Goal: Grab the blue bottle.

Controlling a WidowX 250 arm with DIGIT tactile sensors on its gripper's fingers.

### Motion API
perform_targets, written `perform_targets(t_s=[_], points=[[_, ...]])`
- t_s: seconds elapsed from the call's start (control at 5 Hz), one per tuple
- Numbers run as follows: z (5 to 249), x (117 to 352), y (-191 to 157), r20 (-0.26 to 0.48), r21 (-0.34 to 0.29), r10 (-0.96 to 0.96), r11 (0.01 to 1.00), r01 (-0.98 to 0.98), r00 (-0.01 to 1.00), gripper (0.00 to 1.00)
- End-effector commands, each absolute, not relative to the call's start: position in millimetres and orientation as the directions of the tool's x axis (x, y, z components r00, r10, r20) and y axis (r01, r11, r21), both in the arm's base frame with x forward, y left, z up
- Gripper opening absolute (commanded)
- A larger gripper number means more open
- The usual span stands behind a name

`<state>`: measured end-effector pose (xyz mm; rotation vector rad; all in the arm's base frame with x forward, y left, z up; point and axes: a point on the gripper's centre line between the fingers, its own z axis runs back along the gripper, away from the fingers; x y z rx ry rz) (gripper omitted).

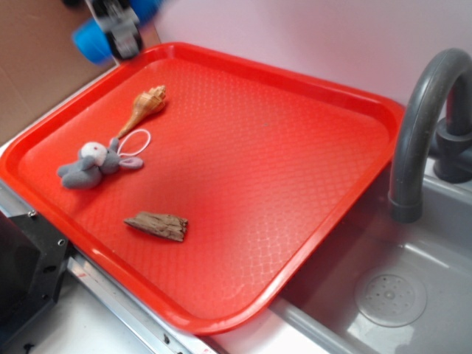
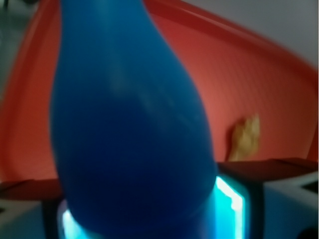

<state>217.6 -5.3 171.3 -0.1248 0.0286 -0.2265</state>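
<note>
Exterior view. A red tray (image 1: 243, 184) lies across the edge of a grey sink (image 1: 413, 295), with a dark grey faucet (image 1: 424, 110) rising at the tray's 3 o'clock side. The tool (image 1: 122, 33), blurred, hangs in the air above the tray's 11 o'clock corner, clear of the tray floor. The blue bottle (image 1: 92, 40) is clamped in the tool, its blue body showing on both sides of the dark fingers; it touches nothing below. On the tray, toward 10 o'clock, lies a tan seashell (image 1: 146, 103). Just beside the shell's narrow end, toward 9 o'clock, lies a grey plush toy (image 1: 92, 166) with a white string loop. A brown piece of wood (image 1: 157, 225) rests toward 7 o'clock, apart from the plush toy. The seashell, plush toy and wood lie well apart from the tool.

Wrist view. The blue bottle (image 2: 129, 124) fills most of the frame, out of focus, its wide body low and its narrow neck running to 12 o'clock. The tool closes on the wide end at 6 o'clock. Behind lies the red tray (image 2: 269, 84), and the seashell (image 2: 245, 137) shows at 3 o'clock.
</note>
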Motion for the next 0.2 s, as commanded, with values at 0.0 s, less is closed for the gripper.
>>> perform_targets(t_s=[0.0], points=[[177.7, 220.4, -2.4, 0.040, -0.150, 0.156, 0.978, -0.148, 0.987, 0.00]])
